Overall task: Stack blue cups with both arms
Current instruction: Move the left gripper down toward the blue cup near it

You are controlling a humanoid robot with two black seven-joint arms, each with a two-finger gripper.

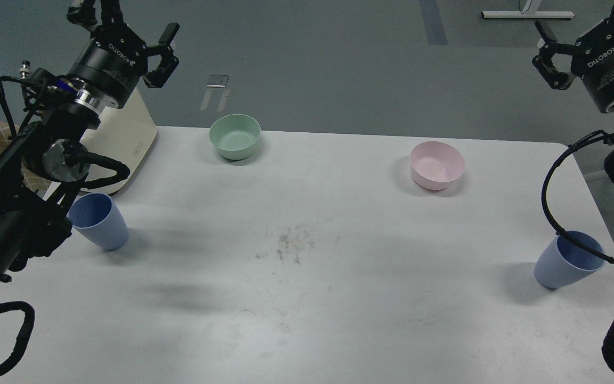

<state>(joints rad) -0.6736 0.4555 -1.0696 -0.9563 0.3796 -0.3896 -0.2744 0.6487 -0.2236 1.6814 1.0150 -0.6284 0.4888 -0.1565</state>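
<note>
Black fingers on the left gripper [166, 50] stand wide and empty, raised off the table [307, 298] at eleven o'clock; the right gripper [547, 53] at one o'clock is also raised and holds nothing, its fingers spread wide. Both blue cups stand upright and well apart, the left cup [99, 221] at nine o'clock beside the left arm, the right cup [568, 261] at four o'clock. Recommended: each arm descends on its own cup, grips the wall below the rim squarely, and stays clear of the green bowl [235, 136] and pink bowl [437, 165].
</note>
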